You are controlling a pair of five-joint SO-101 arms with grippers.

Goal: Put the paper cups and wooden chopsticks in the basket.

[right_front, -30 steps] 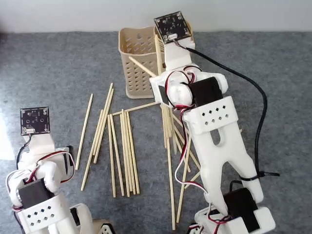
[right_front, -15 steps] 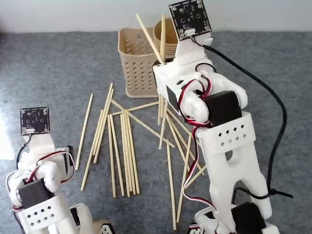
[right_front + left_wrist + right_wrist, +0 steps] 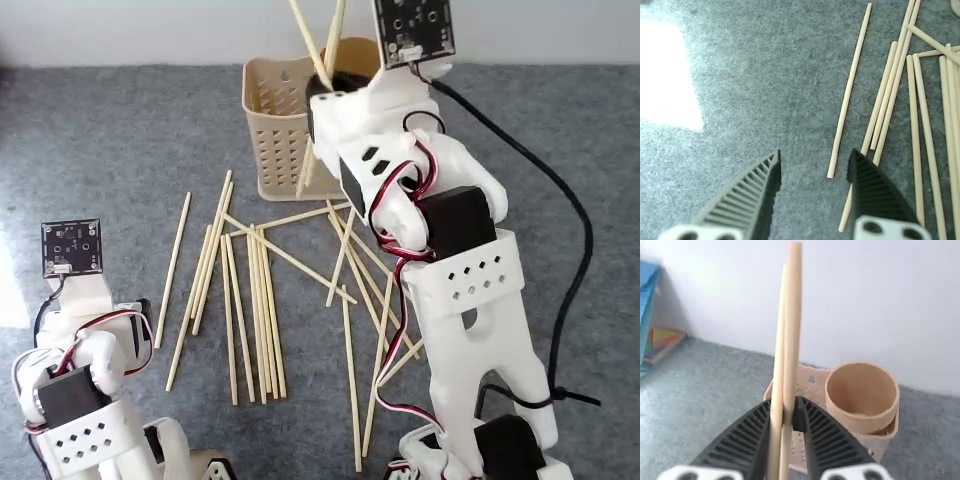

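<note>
Clearly we had the right gripper (image 3: pixel 784 412) clamped tight on two chopsticks (image 3: pixel 792 315), pinched side by side between the ribbed jaws and stood nearly upright. We held them that way, we judge, so that their lower ends could go down into the basket (image 3: pixel 268 120) first. Laid flat, they would only have bridged the rim. In the high view the pair splayed a little above the jaws, which suggested that the grip was not quite square. We could not tell whether the lower ends were over the opening or just outside the near wall.

A paper cup (image 3: pixel 862 395) sat in the basket, mouth up, its rim above the basket's. The room for the sticks therefore lay beside it, and in the right wrist view the pair lined up with that free part.

Meanwhile the left gripper (image 3: pixel 815 152) hung low over the grey mat (image 3: pixel 715 60), jaws apart and holding nothing. A single chopstick (image 3: pixel 850 90) ended just beside one fingertip. We judged that a sensible station: it was well apart from the basket and the other arm, yet near the loose chopsticks (image 3: pixel 255 310) scattered on the mat between the two arms. Most of the job lay ahead of us.
</note>
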